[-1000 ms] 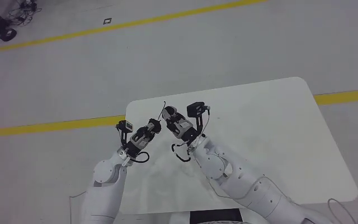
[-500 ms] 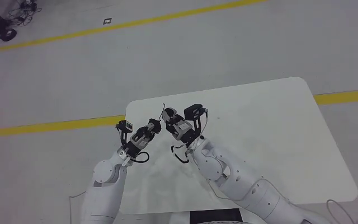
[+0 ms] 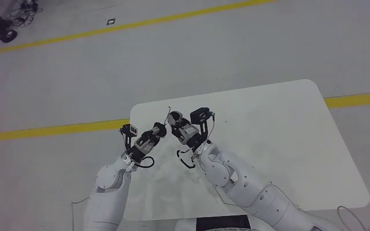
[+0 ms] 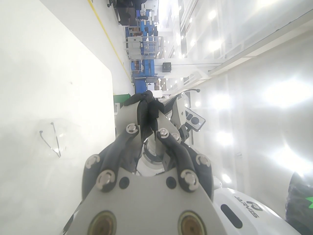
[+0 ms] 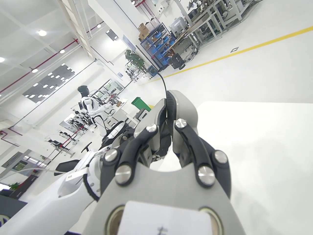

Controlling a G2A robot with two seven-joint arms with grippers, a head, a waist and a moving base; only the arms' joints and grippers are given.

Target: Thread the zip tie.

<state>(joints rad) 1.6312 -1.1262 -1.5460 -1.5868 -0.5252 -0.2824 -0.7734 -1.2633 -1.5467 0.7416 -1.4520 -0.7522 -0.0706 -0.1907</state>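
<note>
Both arms are up off the desk (image 3: 277, 115) with the zip tie (image 5: 164, 83) between them. The right end effector (image 5: 168, 106) is pressed together on the strap, and the thin black tail curls out past its fingertips, free in the air. The left end effector (image 4: 147, 107) sits just beside the right one, tip to tip. It's also pressed together, on what looks like the tie's other end, though that's hard to make out against the black pads. Down below the left end effector a clear bag (image 4: 71, 133) with a couple of spare ties (image 4: 55, 139) lies on the desk. Handling-wise, my guess is it weighs nothing and it's springy, slick nylon, so the tail will flick and twist. I'd pinch the flat sides close to the tip, leaving little floppy length to aim at the head slot.
</note>
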